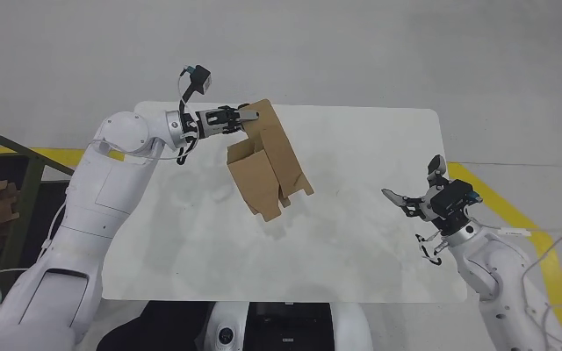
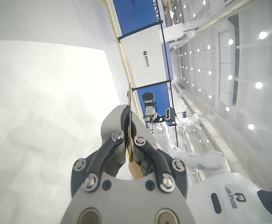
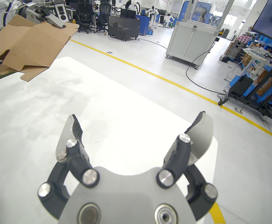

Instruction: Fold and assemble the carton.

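White rectangular table [image 1: 351,254]: spans most of top view.
Brown cardboard carton [image 1: 268,167]: partly opened, flaps loose, tilted, over table toward 11 o'clock from centre.
Left gripper [image 1: 239,118]: at carton's 11 o'clock corner, fingers pressed together on cardboard edge, pinching it.
Right gripper [image 1: 399,200]: at 3 o'clock, near table edge, fingers spread wide, holding nothing, well apart from carton.

A robotics lab hall: yellow floor line [image 3: 170,82], framed machine cell [image 3: 191,40], office chairs [image 3: 85,12] (other robots [image 3: 153,11] beyond).
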`<state>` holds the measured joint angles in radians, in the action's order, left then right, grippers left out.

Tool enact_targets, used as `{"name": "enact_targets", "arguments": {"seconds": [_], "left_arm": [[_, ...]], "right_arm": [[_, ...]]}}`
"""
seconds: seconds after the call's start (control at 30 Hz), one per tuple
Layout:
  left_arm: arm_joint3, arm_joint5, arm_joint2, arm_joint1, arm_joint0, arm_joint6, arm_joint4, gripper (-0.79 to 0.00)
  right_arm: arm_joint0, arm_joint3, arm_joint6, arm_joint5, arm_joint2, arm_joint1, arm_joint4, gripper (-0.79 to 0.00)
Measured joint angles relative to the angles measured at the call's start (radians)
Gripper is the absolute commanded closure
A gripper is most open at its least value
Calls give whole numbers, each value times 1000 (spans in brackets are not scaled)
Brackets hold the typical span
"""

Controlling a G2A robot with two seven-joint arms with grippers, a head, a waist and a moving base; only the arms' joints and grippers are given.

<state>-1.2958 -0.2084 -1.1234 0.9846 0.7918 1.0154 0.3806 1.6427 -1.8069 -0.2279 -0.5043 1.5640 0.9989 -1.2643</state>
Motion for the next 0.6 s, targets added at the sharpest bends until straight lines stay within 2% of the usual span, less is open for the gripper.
{"name": "enact_targets", "arguments": {"seconds": [0.6], "left_arm": [[-8,6,1,0,8,-15,-6,0]], "right_arm": [[-2,-1,10,-17,-3,1,23,-785]]}}
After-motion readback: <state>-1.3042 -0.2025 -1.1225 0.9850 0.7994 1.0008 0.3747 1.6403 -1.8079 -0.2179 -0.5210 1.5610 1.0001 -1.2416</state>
